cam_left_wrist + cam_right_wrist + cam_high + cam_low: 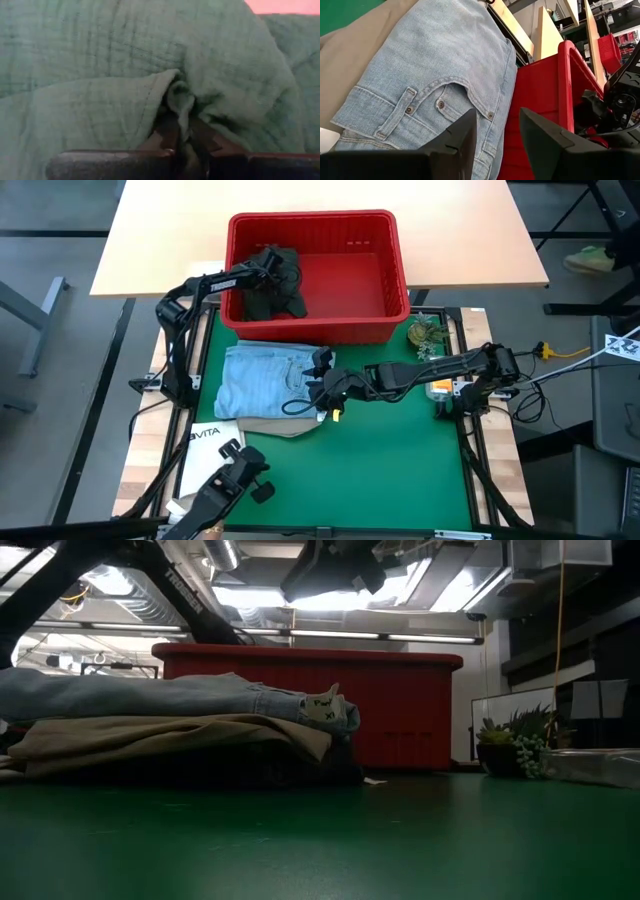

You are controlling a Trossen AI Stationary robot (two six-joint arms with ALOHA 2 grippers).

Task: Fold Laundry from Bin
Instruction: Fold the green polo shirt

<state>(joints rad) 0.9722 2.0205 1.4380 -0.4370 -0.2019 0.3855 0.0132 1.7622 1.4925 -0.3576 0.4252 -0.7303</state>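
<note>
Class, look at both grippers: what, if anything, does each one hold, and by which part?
The left gripper, inside the red bin, is shut on a raised fold of the dark green garment. The right gripper is open above the light blue jeans, holding nothing.

Overhead looking down, table-level looking across, both sharing red bin

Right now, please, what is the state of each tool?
Left tool: closed on the dark green garment inside the red bin.
Right tool: open, holding nothing, over the light blue jeans.
</note>
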